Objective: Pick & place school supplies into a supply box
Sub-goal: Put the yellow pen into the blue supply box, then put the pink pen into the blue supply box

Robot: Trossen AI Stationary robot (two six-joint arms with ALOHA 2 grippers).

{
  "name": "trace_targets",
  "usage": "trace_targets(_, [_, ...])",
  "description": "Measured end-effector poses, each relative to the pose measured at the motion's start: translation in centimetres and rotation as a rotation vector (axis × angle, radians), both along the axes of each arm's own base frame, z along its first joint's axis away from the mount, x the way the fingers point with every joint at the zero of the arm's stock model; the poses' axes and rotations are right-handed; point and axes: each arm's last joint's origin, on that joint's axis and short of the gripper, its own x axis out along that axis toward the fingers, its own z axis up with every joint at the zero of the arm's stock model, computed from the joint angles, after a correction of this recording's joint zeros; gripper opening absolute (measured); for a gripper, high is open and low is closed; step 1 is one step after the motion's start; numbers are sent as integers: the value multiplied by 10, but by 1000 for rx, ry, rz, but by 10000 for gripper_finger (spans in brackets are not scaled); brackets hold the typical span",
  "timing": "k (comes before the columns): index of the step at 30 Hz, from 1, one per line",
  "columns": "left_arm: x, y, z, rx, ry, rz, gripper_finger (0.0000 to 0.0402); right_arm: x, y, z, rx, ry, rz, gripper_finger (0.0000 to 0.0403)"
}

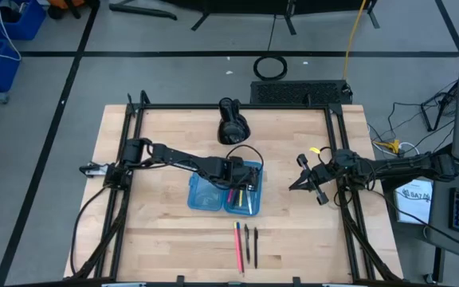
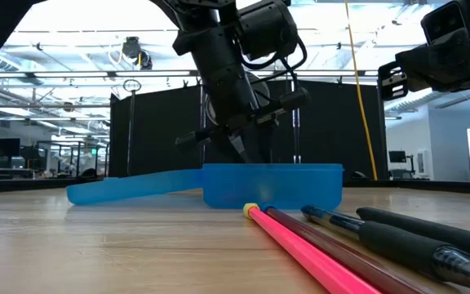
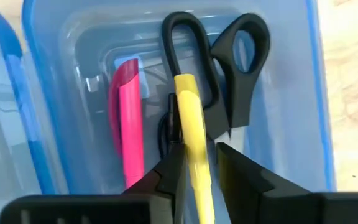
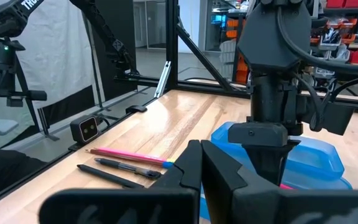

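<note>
A translucent blue pencil case lies open at the centre of the wooden table, its two hinged halves side by side, rounded at the corners. The left gripper hangs over the half at three o'clock of the hinge, its dark fingers standing slightly apart on either side of a yellow pen; whether they still pinch the pen or have just let go cannot be told. Inside that same half lie a pink pen and small scissors with black loop handles, the pink pen at nine o'clock of the yellow one in the wrist view and the scissors' handles just past its tip.

Toward six o'clock from the case, well apart from it, four more supplies lie in a row on the bare wood: a long pink pencil with a yellow end, a dark red pencil with a blue end, and two thin black pens, near to parallel. From table height the pink pencil runs toward the camera beside the dark pens.

The right gripper waits at three o'clock of the case, above the table, its fingers closed together on nothing. A bulky black lamp-like object stands at twelve o'clock of the case.
</note>
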Motion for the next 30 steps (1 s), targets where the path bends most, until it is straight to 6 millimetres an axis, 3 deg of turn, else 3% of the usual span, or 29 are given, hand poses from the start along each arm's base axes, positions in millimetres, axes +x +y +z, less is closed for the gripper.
trace_targets(6, [1, 0, 13, 38, -51, -64, 121, 0, 0, 0, 1, -1, 0, 0])
trace_targets(13, [-4, 2, 73, 159, -169, -132, 137, 0, 0, 1, -8, -11, 0, 0])
trace_targets(16, [-13, -7, 98, 220, -202, -231, 133, 0, 0, 1, -8, -10, 0, 0])
trace_targets(19, [-31, -30, 120, 286, -184, -353, 125, 0, 0, 0, -8, -9, 0, 0])
trace_targets(22, [-48, -59, 127, 289, -141, -401, 113, 0, 0, -1, -6, 11, 0, 0])
trace_targets(27, [-63, -116, 116, 185, -144, -338, 88, 0, 0, -4, -2, 37, 0, 0])
trace_targets(30, [-65, -150, 92, 110, -125, -302, 74, 1, 0, -4, -3, 42, 0, 0])
